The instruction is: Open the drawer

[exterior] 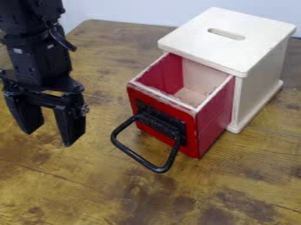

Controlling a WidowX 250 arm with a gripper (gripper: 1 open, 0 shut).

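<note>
The red drawer [207,110] stands pulled partway out of the pale wooden cabinet [241,48], its pale wood inside showing from above. A black plate and a large black loop handle [143,145] hang off its front, the loop sticking out above the table. My gripper [49,121] hovers to the left of the handle, apart from it, pointing down. Its two black fingers stand open with nothing between them.
The cabinet has a slot in its top [227,34] and sits at the back right of the wooden table [94,189]. My black arm [33,44] rises at the upper left.
</note>
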